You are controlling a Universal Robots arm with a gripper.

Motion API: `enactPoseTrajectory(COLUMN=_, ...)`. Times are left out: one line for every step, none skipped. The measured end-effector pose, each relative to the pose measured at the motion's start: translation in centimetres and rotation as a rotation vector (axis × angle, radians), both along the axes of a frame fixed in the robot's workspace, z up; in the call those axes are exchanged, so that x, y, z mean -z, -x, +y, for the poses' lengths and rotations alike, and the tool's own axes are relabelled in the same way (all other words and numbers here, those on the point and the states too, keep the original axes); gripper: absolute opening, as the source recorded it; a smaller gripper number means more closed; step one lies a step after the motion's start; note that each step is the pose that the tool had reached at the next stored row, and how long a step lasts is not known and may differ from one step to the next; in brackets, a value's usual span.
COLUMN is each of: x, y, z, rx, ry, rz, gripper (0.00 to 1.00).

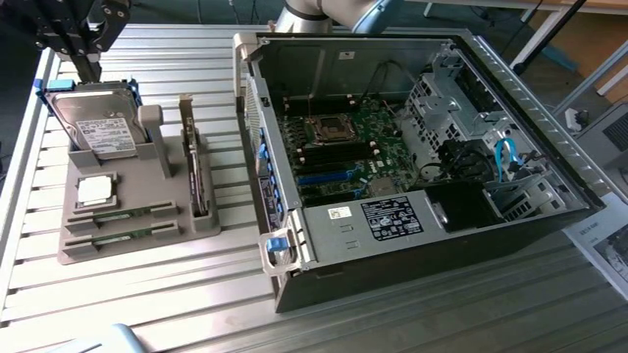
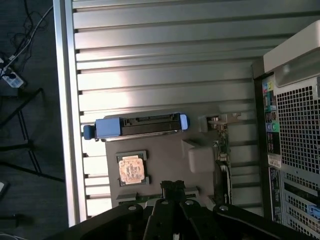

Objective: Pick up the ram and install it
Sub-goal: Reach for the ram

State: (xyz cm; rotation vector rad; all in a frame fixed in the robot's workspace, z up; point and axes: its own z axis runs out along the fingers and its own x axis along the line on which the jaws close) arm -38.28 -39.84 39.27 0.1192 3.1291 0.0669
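Exterior view: closed hand [image 1: 88, 73] over tray [image 1: 137, 246]; hard-drive label [image 1: 103, 134] illegible

"How did the arm [image 1: 319, 13] look from where you stood?"

"It was a smooth, rounded tube in pale silver-grey, and there was a blue-grey cap [image 1: 378, 15] on the joint beside it."

"And the gripper [image 1: 88, 70]?"

"That was black all over, matt, no markings I could make out. It was built of flat, angular links [image 2: 125, 220] fanning out from the body and narrowing down to slim, dark fingers [image 2: 166, 188] with squared-off tips."

"Was any hardware showing?"

"Yes, in the wrist view there were small bright round screws [image 2: 132, 207] sitting on the black links, a few across the width, each one catching the light."
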Motion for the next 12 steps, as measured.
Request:
enactPoseTrajectory(x=0.0, y=0.04, z=0.0, rx=0.0, ry=0.0, rz=0.0002, gripper=0.1)
enactPoseTrajectory(x=0.0, y=0.06, z=0.0, rx=0.0, ry=0.0, rz=0.0003, gripper=0.1)
enactPoseTrajectory(x=0.0, y=0.06, z=0.0, rx=0.0, ry=-0.0001, rz=0.0003, gripper=0.1)
enactPoseTrajectory(x=0.0, y=0.07, z=0.0, rx=0.0, ry=-0.0001, rz=0.0003, gripper=0.1)
enactPoseTrajectory(x=0.0, y=0.08, z=0.0, rx=0.0, ry=-0.0001, rz=0.0003, gripper=0.1)
enactPoseTrajectory(x=0.0, y=0.08, z=0.0, rx=0.0, ry=0.0, rz=0.0003, gripper=0.1)
enactPoseTrajectory(x=0.0, y=0.08, z=0.0, rx=0.0, ry=-0.0001, rz=0.0004, gripper=0.1)
enactPoseTrajectory(x=0.0, y=0.08, z=0.0, rx=0.0, ry=-0.0001, rz=0.0003, gripper=0.1)
enactPoseTrajectory(x=0.0, y=0.08, z=0.0, rx=0.0, ry=-0.0001, rz=0.0003, gripper=0.1)
enactPoseTrajectory(x=0.0, y=0.08, z=0.0, rx=0.0, ry=-0.0001, rz=0.0003, gripper=0.1)
enactPoseTrajectory(x=0.0, y=0.08, z=0.0, rx=0.0, ry=-0.0001, rz=0.0003, gripper=0.1)
enactPoseTrajectory(x=0.0, y=0.08, z=0.0, rx=0.0, ry=-0.0001, rz=0.0004, gripper=0.1)
